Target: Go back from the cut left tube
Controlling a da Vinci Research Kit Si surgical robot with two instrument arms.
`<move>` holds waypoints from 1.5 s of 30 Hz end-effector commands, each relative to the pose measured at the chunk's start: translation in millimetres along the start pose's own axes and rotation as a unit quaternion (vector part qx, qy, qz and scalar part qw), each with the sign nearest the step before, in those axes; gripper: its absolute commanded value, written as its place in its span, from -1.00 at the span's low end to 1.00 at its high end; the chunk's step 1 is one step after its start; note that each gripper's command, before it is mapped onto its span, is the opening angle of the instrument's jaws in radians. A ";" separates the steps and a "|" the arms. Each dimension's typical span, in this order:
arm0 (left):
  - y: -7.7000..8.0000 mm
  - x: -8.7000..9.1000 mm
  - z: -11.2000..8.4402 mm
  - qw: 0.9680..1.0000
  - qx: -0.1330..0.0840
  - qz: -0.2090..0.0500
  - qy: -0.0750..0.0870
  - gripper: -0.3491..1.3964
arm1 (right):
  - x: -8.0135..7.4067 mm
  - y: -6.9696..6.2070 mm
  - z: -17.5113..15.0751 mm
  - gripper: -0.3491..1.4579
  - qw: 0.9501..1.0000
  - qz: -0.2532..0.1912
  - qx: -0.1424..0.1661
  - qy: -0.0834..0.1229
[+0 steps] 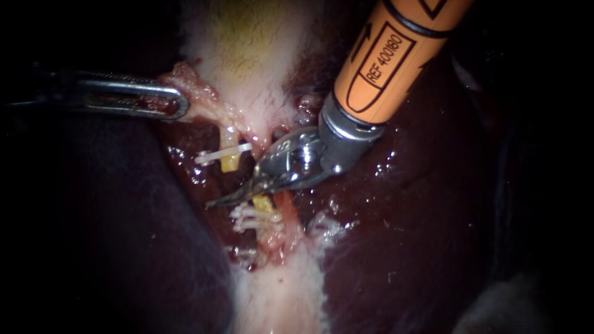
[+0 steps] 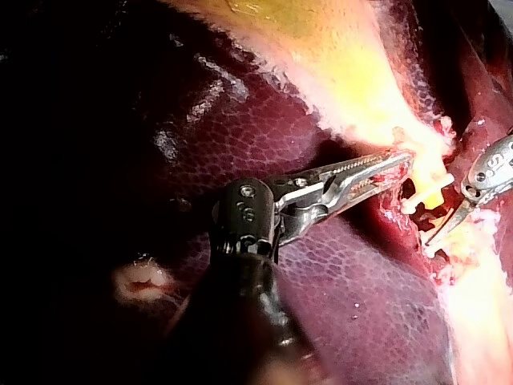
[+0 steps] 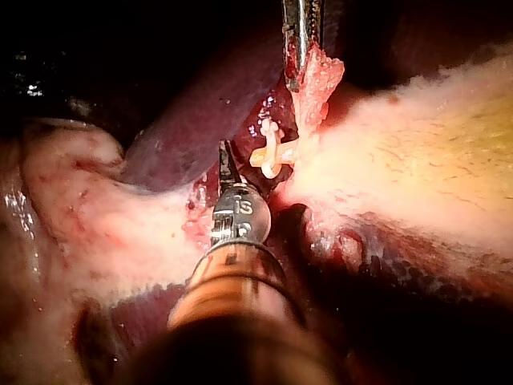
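Observation:
The left tube is cut in two. Its upper yellow stump carries a white clip. Its lower stump carries several white clips. My right instrument, orange-shafted and ending in curved blades, lies across the gap between the stumps with its blades shut and holding nothing. My left instrument is shut on a flap of gallbladder tissue and holds it stretched to the left. In the left wrist view its jaws pinch that tissue beside the clipped stump. The right wrist view shows the blade tips just short of the clip.
Dark red liver lies to the right and below, with a darker lobe on the left. The pale yellowish gallbladder fills the top centre. A second, pinkish tube runs beside the lower clips.

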 end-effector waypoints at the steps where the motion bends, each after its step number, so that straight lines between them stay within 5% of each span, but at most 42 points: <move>1: 0.0 0.0 0.0 1.000 0.000 0.000 0.000 -1.00 | 0.0 0.0 0.0 -1.00 1.000 -0.001 -0.001 0.000; 5: -0.1 0.0 0.0 1.000 0.000 0.000 0.000 -1.00 | -0.1 -0.5 0.2 -0.89 1.000 0.008 -0.001 0.017; 8: -0.2 0.0 0.0 1.000 -0.001 0.000 0.000 -1.00 | 0.1 -0.9 0.3 0.28 0.998 0.032 0.004 0.056; 11: -0.2 0.0 -0.1 1.000 -0.001 0.000 0.000 -1.00 | 0.2 -0.9 0.4 0.58 0.996 0.051 0.010 0.079; 21: -0.3 0.0 -0.1 1.000 -0.001 0.000 0.000 -1.00 | -0.1 -1.4 -0.2 0.87 0.995 0.055 -0.009 0.086; 25: -0.5 0.0 -0.2 1.000 -0.002 0.000 -0.001 -1.00 | -0.9 -3.4 -2.3 0.99 0.988 0.033 -0.098 0.116; 29: -0.8 0.0 -0.3 1.000 -0.002 0.001 -0.001 -1.00 | -1.7 -5.6 -5.6 0.99 0.984 0.009 -0.136 0.119; 34: -0.9 0.0 -0.3 1.000 -0.002 0.001 -0.001 -1.00 | -3.4 -7.2 -9.9 0.99 0.977 -0.025 -0.178 0.114; 45: -1.0 0.0 -0.3 1.000 -0.002 0.001 -0.001 -1.00 | -8.1 -8.2 -16.4 0.99 0.970 -0.044 -0.217 0.105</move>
